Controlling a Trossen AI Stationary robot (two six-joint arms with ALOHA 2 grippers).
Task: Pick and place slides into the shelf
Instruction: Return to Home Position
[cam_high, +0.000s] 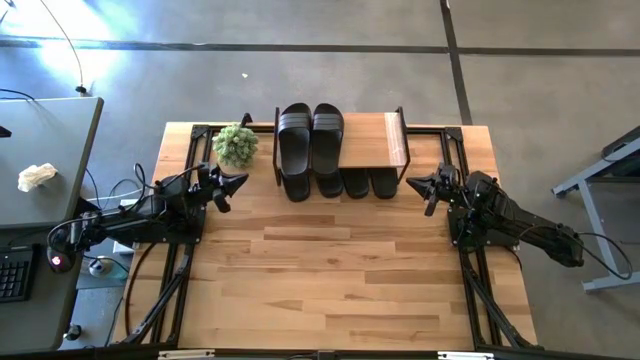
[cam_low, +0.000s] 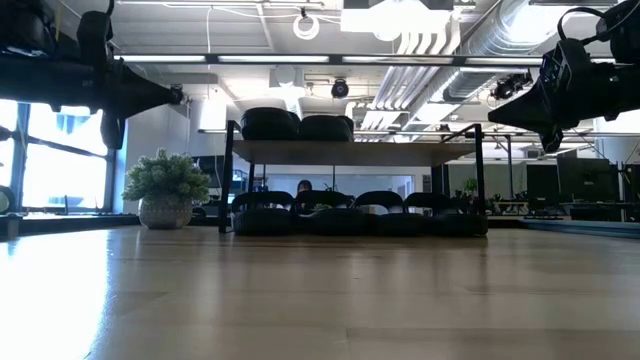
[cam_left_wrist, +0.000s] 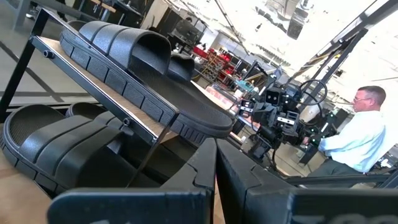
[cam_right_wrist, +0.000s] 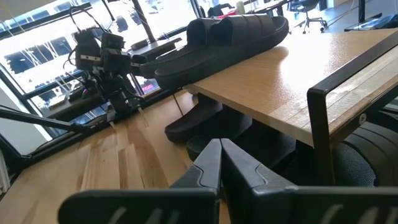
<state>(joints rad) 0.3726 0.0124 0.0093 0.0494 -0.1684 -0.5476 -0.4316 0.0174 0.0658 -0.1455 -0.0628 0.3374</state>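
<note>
At either end of the shelf (cam_high: 372, 140), your left tool (cam_high: 236, 183) and right tool (cam_high: 418, 186) sat closed, empty; an inward swing could have clipped it, toppling the slides (cam_high: 311, 135).

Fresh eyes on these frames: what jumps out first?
The low shelf at the table's back edge: two black slides sit side by side on the left half of its plank, four more lined up on the table beneath. The left tool and right tool, both shut and empty, hang at either side of it. A small potted plant stands left of the shelf.
</note>
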